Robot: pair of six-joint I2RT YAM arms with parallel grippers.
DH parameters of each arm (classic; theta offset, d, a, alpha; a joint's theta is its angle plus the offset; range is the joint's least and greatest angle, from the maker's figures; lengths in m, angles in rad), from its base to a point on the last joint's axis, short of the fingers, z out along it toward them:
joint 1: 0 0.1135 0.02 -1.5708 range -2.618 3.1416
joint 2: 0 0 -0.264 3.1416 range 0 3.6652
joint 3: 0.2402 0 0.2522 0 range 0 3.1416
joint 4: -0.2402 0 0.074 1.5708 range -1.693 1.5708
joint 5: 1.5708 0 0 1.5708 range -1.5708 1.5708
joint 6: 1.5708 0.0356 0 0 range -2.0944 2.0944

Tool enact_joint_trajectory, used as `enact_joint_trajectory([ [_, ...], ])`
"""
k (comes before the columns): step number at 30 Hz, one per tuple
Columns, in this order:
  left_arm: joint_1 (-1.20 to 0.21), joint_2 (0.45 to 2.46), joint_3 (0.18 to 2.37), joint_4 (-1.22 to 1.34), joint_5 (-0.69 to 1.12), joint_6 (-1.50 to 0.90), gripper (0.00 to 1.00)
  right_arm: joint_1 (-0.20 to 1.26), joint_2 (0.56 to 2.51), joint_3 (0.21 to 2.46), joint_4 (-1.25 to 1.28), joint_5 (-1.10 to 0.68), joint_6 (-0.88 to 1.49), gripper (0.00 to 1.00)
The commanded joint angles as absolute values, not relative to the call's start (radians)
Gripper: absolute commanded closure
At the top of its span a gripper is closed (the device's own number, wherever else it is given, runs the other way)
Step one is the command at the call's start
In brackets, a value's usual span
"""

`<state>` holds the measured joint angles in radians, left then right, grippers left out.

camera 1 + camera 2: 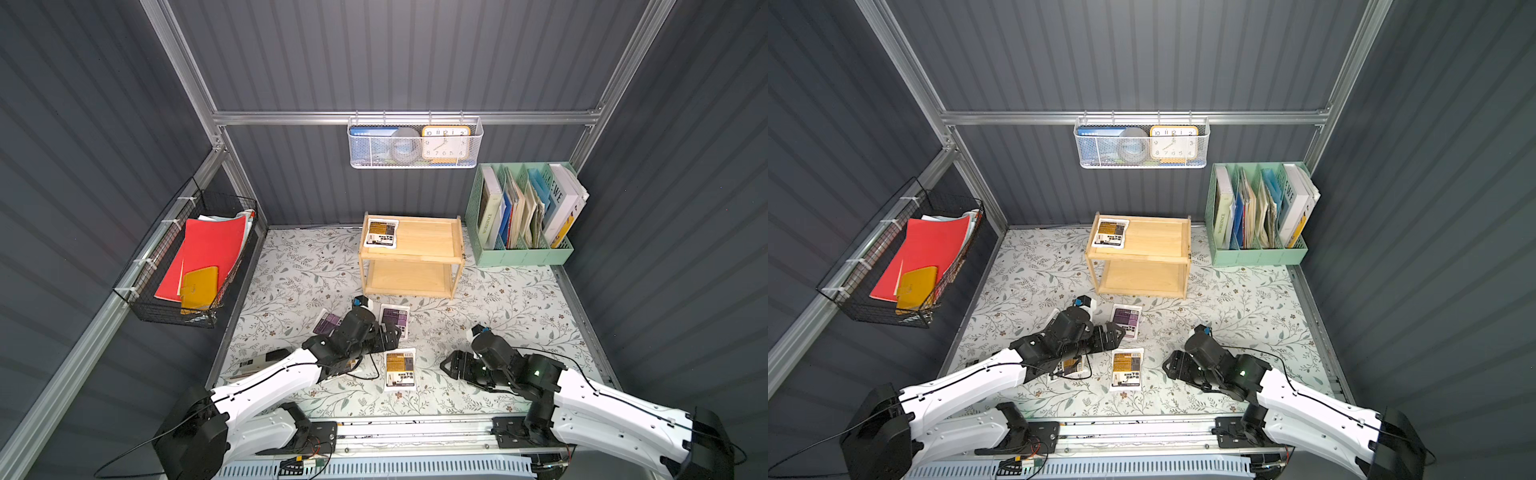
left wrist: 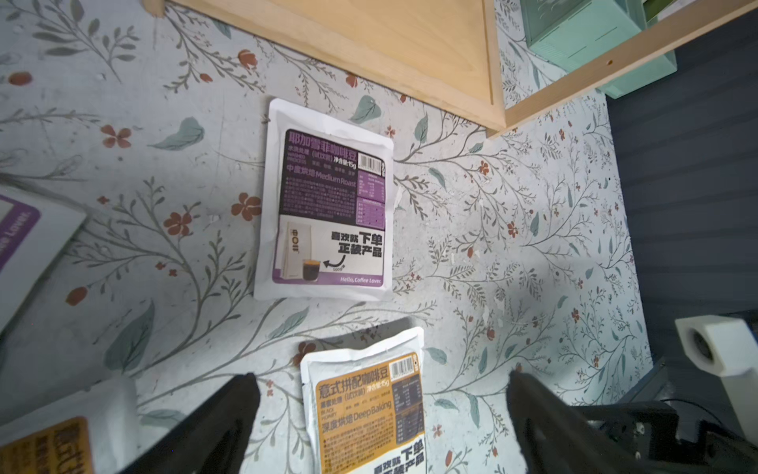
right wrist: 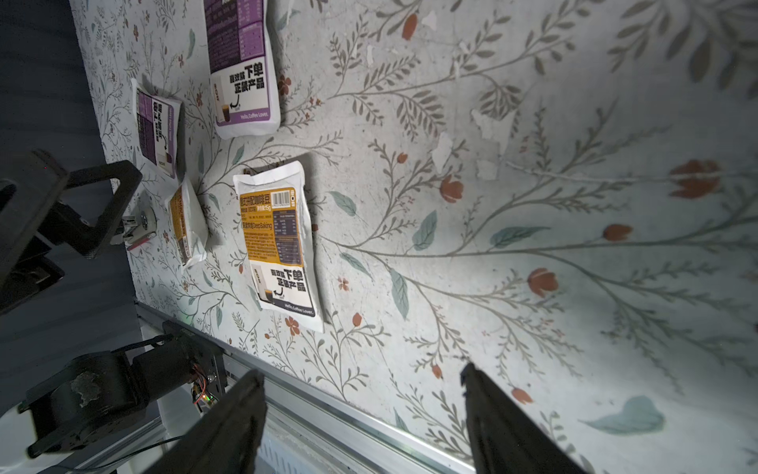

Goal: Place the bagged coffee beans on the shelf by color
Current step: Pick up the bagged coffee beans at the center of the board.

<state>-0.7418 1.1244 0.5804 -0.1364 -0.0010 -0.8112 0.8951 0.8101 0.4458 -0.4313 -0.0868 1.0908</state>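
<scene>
**Station State: Four Pouches on the Table, One on the Shelf**

Both grippers stood open and empty. The right gripper (image 3: 361, 371) held its jaws wide over the bare floral table cover (image 3: 533, 205), well apart from every pouch. The left gripper (image 2: 381, 376) also had its jaws spread wide, with nothing clamped. The centre yellow pouch (image 2: 369, 414) showed between its fingers in the left wrist view; contact could not be confirmed.

That pouch lay flat between the two grippers, and its label read "Deep Baking" and "15g". A second yellow pouch (image 1: 1069, 365) lay largely hidden beneath the left arm.

Farther out, the first purple pouch (image 2: 328, 205) lay just in front of the shelf. Its label read "Medium Roast" and "Hello, Coffee Lover." The left gripper overlapped its near edge in both top views. A second purple pouch (image 1: 327, 323) was partly obstructed by the left wrist.

The shelf (image 1: 428, 245) stood at the back of the table. A third yellow pouch (image 1: 381, 232) lay flat at the left end of its upper tray.

To the right of the shelf, the mint-green file organizer (image 1: 519, 253) held books, one spine marked "WORKSPACE". On the back wall, a white mesh basket (image 1: 415, 166) contained a clock (image 1: 445, 143). On the left wall, a black wire basket (image 1: 166, 311) held a red folder (image 1: 208, 249).
</scene>
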Motion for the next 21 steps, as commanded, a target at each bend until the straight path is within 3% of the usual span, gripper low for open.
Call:
enact_joint_trajectory([
  [1, -0.751, 1.096, 0.560, -0.168, -0.034, -0.828, 0.00, 0.908, 0.793, 0.430, -0.433, -0.097, 1.119, 0.22],
  [9, -0.759, 1.114, 0.610, -0.300, -0.188, -0.796, 0.00, 0.999, 0.911, 0.452, -0.336, -0.076, 1.164, 0.22],
  [21, -0.762, 1.187, 0.651, -0.322, -0.260, -0.793, 0.00, 1.161, 1.131, 0.511, -0.185, -0.043, 1.248, 0.22],
])
